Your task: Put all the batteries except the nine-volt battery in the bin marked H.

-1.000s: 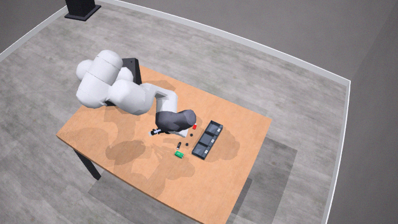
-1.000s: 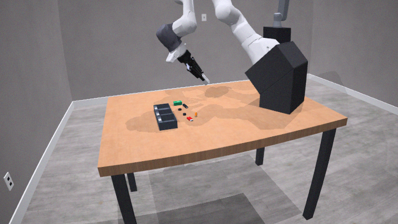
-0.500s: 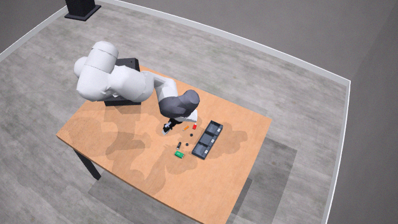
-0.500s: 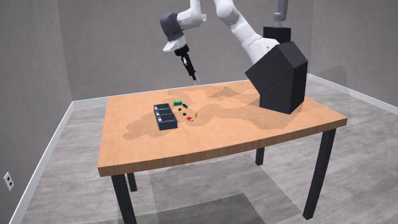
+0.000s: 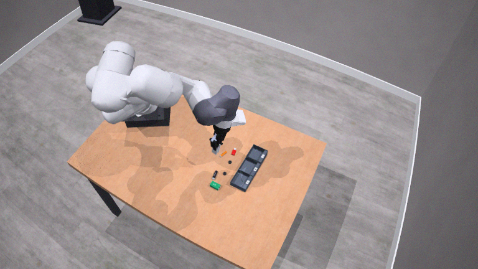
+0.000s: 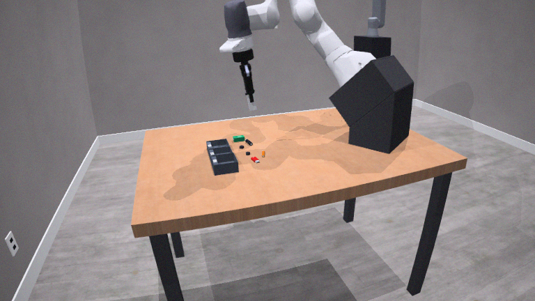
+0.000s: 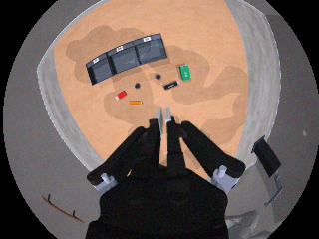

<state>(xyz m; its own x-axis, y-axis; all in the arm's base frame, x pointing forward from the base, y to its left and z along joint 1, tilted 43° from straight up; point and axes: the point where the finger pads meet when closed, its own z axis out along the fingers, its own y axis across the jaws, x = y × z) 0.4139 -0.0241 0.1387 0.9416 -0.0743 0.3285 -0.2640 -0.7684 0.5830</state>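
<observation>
My gripper (image 5: pixel 215 151) (image 6: pixel 251 105) (image 7: pixel 164 113) is shut and empty, pointing down high above the table. A green block (image 5: pixel 215 185) (image 6: pixel 238 138) (image 7: pixel 185 73), which looks like the nine-volt battery, lies beside a black cylinder (image 5: pixel 214 174) (image 6: pixel 249 142) (image 7: pixel 170 85). A thin orange cylinder (image 5: pixel 223 153) (image 6: pixel 263 153) (image 7: pixel 136 103) lies apart from them. One small dark disc (image 5: pixel 224 173) (image 6: pixel 241 146) (image 7: pixel 158 77) and another dark disc (image 5: pixel 229 162) (image 6: pixel 247 153) (image 7: pixel 138 86) lie between. Three joined dark bins (image 5: pixel 238 187) (image 6: pixel 226 168) stand beside them; their label letters are illegible.
A red piece with a pale end (image 5: pixel 233 152) (image 6: pixel 255 159) (image 7: pixel 121 95) lies near the orange cylinder, on the bins' side. The arm's dark base (image 6: pixel 380 112) stands at the table's far end from the bins.
</observation>
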